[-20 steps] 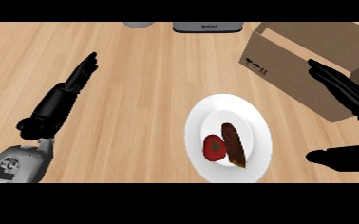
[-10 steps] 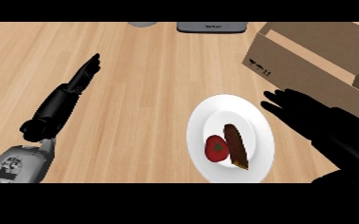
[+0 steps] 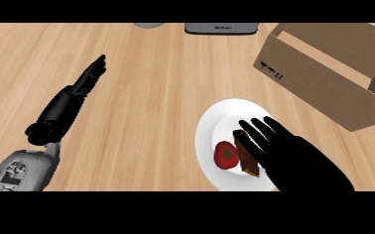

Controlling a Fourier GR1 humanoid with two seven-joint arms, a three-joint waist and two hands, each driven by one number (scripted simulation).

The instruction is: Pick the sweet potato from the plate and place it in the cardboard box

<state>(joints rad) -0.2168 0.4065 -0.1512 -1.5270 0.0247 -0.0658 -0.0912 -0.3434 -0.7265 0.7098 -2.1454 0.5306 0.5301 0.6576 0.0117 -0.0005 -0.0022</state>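
Right robot hand (image 3: 293, 153) now over upright-lying sweet potato (image 3: 247, 159)

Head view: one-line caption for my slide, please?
Right hand open over the sweet potato on the plate, cardboard box beyond.

A kitchen counter, seen steeply from above: pale wood-grain top (image 3: 161, 94) running edge to edge. Set out on it, a white plate (image 3: 212, 129) bearing food, a red tomato (image 3: 226, 154) beside a brown sweet potato (image 3: 246, 156). Nearby, an open cardboard box (image 3: 322, 74). Along the far edge, a dark flat appliance (image 3: 221, 28) and a grey round object (image 3: 149, 25), too cropped to identify.
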